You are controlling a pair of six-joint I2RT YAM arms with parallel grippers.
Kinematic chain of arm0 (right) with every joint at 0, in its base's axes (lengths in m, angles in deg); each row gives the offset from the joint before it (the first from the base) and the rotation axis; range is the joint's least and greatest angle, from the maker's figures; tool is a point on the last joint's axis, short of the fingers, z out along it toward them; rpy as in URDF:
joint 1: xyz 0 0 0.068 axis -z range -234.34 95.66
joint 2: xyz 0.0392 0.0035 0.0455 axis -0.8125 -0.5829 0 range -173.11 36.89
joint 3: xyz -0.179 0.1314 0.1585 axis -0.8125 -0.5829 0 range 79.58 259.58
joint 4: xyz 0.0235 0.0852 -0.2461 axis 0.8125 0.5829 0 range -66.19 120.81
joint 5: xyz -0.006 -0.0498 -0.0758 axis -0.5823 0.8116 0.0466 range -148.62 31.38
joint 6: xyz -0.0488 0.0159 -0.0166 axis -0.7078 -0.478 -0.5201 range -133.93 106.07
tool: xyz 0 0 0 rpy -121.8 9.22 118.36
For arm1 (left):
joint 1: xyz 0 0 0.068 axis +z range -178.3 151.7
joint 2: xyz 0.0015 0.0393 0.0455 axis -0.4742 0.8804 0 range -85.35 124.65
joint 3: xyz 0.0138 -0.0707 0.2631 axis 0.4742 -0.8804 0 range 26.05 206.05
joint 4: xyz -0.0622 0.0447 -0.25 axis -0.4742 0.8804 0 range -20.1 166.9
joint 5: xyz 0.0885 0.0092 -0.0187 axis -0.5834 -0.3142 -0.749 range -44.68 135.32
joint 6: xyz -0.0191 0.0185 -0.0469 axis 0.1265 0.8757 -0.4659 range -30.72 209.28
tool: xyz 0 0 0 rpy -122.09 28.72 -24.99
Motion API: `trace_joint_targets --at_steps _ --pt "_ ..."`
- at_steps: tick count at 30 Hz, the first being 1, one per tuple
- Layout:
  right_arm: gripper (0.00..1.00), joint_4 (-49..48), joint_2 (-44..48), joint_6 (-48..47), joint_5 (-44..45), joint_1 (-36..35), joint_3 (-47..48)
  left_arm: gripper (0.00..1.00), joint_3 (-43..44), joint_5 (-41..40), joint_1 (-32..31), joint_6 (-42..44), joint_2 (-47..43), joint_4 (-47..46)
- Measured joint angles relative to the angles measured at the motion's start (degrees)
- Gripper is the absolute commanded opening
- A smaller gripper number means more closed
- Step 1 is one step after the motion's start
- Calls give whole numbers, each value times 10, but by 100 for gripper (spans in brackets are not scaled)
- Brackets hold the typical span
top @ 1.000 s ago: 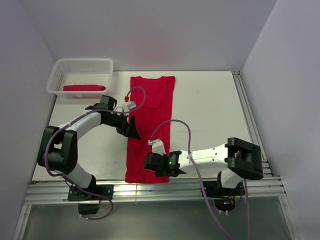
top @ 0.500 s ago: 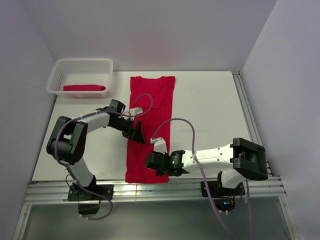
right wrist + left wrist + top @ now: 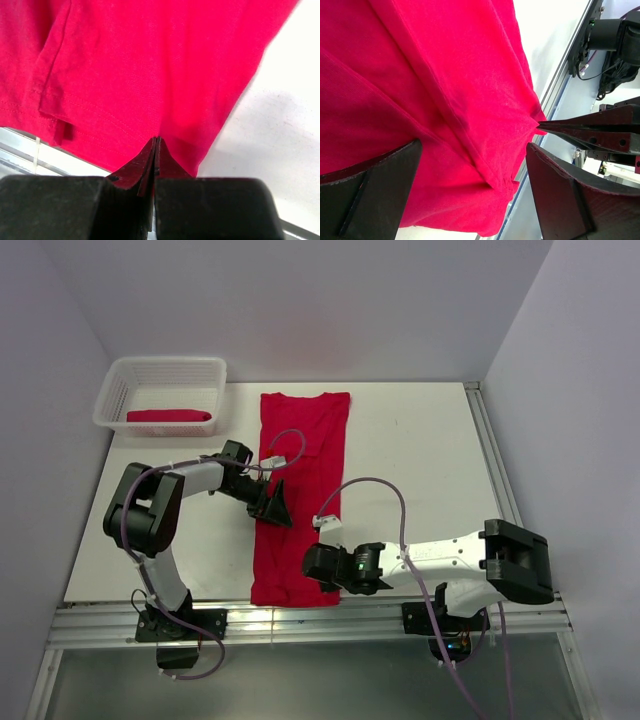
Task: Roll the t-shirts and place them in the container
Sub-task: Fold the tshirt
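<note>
One crimson t-shirt [image 3: 300, 470] lies on the white table, folded into a long strip running from far to near. It fills the left wrist view [image 3: 445, 75] and the right wrist view [image 3: 150, 60]. A second t-shirt [image 3: 168, 416] lies rolled in the basket. My left gripper [image 3: 279, 508] hangs open over the strip's left edge at mid-length, its jaws wide apart with nothing between them [image 3: 470, 185]. My right gripper [image 3: 312, 564] is shut on the strip's near right part, close to the hem [image 3: 156, 141]. Its fingers also show in the left wrist view [image 3: 590, 132], pulling the cloth to a point.
A white mesh basket [image 3: 120, 380] stands at the far left corner. Aluminium rails run along the table's near edge [image 3: 300, 620] and right edge [image 3: 495, 470]. Grey walls close in on the left, back and right. Cables loop over both arms.
The left arm has folded in and its gripper has moved right and a little nearer over the shirt. The right gripper has shifted slightly right, still shut on the cloth.
</note>
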Motion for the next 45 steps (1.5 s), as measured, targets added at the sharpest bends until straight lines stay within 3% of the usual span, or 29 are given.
trace_joint_targets --at_steps 7,9,12,18,22,23,24,27,37,45 --pt "2 7 18 4 -1 1 -4 96 1 0 0 -4 1 1" --pt "8 6 22 4 -5 3 -6 96 1 0 0 -5 1 0" --pt "26 2 19 1 -16 7 -7 97 1 0 0 -7 1 0" --pt "34 -14 -1 -3 -37 7 -8 97 1 0 0 -7 1 0" --pt "30 -22 -1 -2 -43 6 -14 97 1 -1 0 -7 1 0" --pt "25 -22 -1 -2 -44 5 -14 97 1 0 0 -7 1 0" --pt "10 -22 -1 -3 -44 5 -14 97 1 0 0 -7 1 0" --pt "0 -17 -1 1 -42 3 -14 97 1 0 0 -7 1 0" --pt "1 3 59 31 -34 3 -56 97 1 -1 0 -8 1 0" --pt "16 25 95 59 -29 1 -82 98 1 -1 0 -8 1 0"
